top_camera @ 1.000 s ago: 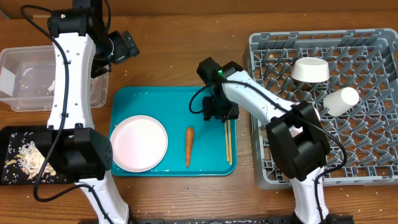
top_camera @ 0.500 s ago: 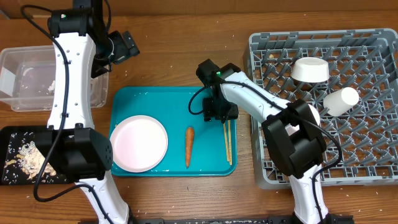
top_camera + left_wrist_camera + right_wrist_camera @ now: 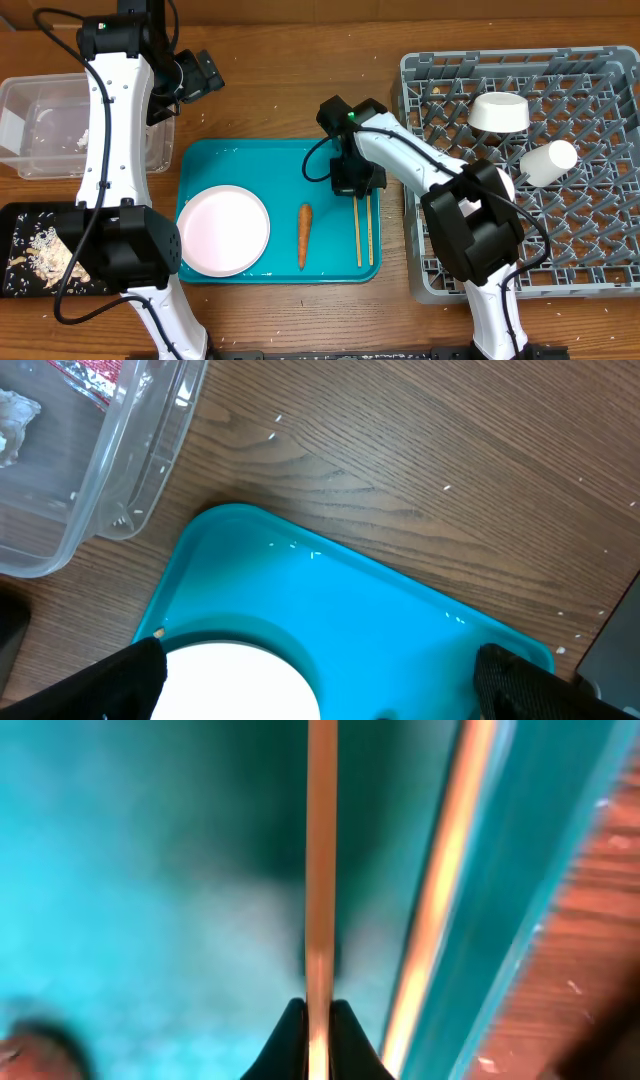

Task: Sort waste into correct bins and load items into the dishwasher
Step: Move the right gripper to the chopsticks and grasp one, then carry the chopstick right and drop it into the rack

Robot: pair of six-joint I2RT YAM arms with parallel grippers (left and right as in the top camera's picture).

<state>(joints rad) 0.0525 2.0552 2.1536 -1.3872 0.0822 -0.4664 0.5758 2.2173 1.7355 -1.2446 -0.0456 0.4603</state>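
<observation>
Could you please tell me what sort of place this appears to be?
Probably a lab mock-up of a dish-clearing station: a dish rack and a tray holding a plate, carrot and chopsticks on a wooden table, with two robot arms.

Brown wooden table (image 3: 280,90) looks matt with visible grain, teal plastic tray (image 3: 250,165) is smooth and glossy, clear rectangular plastic tub (image 3: 30,90) is shiny, grey plastic lattice dish rack (image 3: 600,230) is matt, thin pale wooden chopsticks (image 3: 359,235) look smooth, pale round plate (image 3: 224,229) smooth, slightly glossy.
</observation>
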